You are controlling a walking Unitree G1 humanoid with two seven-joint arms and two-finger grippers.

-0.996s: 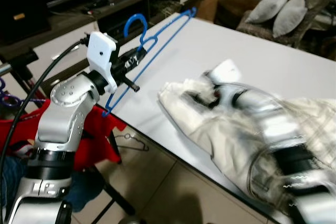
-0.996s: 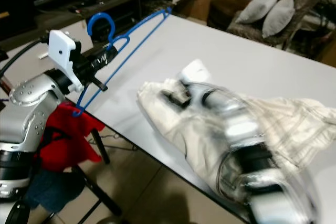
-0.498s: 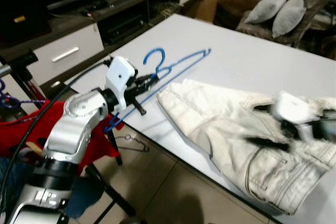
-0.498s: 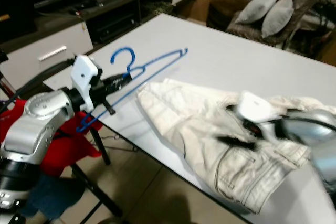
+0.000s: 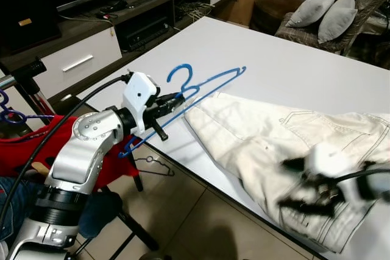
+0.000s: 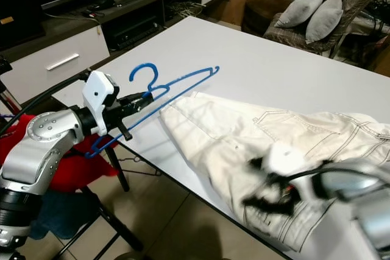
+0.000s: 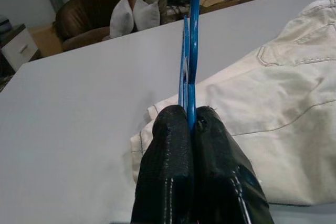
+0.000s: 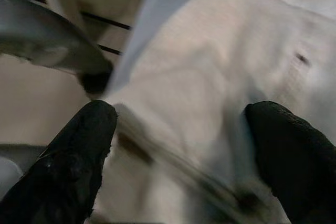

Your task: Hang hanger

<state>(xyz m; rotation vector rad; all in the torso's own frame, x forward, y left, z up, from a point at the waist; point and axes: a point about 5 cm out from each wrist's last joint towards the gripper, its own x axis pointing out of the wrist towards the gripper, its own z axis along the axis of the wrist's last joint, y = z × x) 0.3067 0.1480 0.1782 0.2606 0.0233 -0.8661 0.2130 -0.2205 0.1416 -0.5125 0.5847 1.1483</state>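
Right end effector [image 8: 178,145] now lower over trousers [image 5: 274,144] — fingers spread; hanger [image 7: 190,51] pinched left.

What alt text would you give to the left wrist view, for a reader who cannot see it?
The left gripper has its two black fingers shut on a thin blue plastic hanger, which runs away from the camera over a white table. Cream cotton trousers lie on the table beyond the fingers, with a brown armchair far behind.

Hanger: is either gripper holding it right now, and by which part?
Yes. The left gripper is shut on the blue hanger, pinching its wires just below the hook. The right gripper is open over the pale trousers.
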